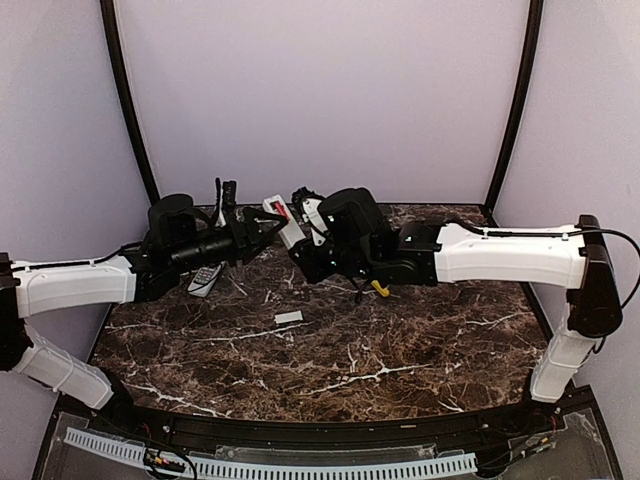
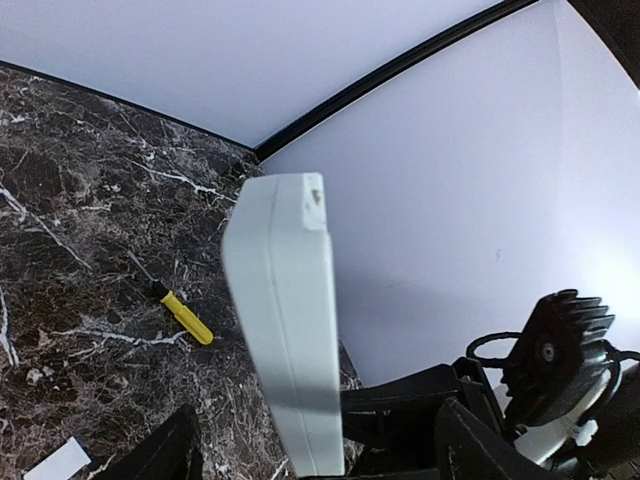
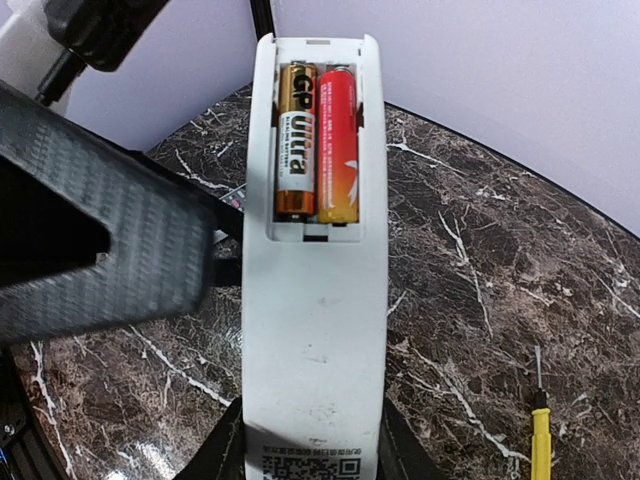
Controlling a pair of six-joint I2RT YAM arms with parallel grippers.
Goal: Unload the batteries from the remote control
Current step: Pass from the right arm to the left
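Dark marble veined in white fills my top view, with pale lilac walls behind it. Toward 12 o'clock from the table's middle, my right gripper [image 1: 305, 245] is clamped on the lower end of a white remote [image 1: 283, 218], holding it off the surface. On the right wrist feed the remote's back faces me with its compartment uncovered at the 12 o'clock end. Both batteries [image 3: 318, 142] sit in it side by side and touching, a gold-and-black cell [image 3: 296, 140] with the red cell [image 3: 338, 145] at its 3 o'clock side. My left gripper [image 1: 262, 230] meets the remote from 9 o'clock with its jaws spread. On its own camera the remote's free end stands between the fingers [image 2: 160, 455] with a gap on each side. A second remote [image 1: 205, 280] with coloured buttons lies at 10 o'clock. A small pale cover plate [image 1: 288, 318] rests just beside the middle, and a yellow-handled screwdriver [image 1: 380, 290] lies at 2 o'clock.
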